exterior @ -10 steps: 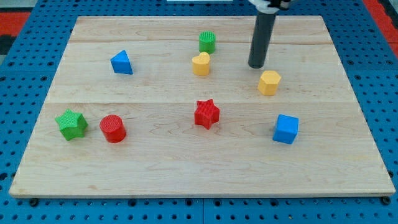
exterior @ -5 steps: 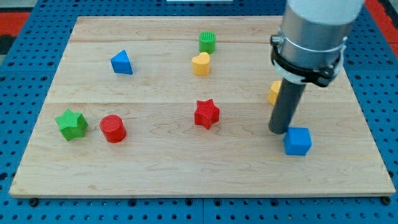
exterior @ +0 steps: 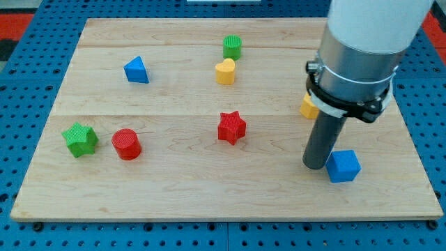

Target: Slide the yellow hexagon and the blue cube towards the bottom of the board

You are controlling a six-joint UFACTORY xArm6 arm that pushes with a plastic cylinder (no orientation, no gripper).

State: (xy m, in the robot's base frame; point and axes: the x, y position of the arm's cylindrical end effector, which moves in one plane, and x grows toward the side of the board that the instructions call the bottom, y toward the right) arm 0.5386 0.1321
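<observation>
Dark rod, no claw fitted, puts my tip (exterior: pixel 315 166) against the blue cube (exterior: pixel 343 166) near the board's (exterior: pixel 209 188) bottom right, yellow hexagon (exterior: pixel 309 107) above it, apparently mostly hidden behind the rod.

You see a pale wooden surface (exterior: pixel 174 181) carrying eight blocks: a green cylinder (exterior: pixel 233 47) and yellow heart (exterior: pixel 225 71) near the view's top, a blue triangle (exterior: pixel 136 70) at upper left, a green star (exterior: pixel 79 139) and red cylinder (exterior: pixel 127 143) at lower left, a red star (exterior: pixel 231 127) mid-board, a yellow hexagon (exterior: pixel 307 109) partly hidden, and a blue cube (exterior: pixel 343 166) lower right, with my tip (exterior: pixel 315 166) just left of it
</observation>
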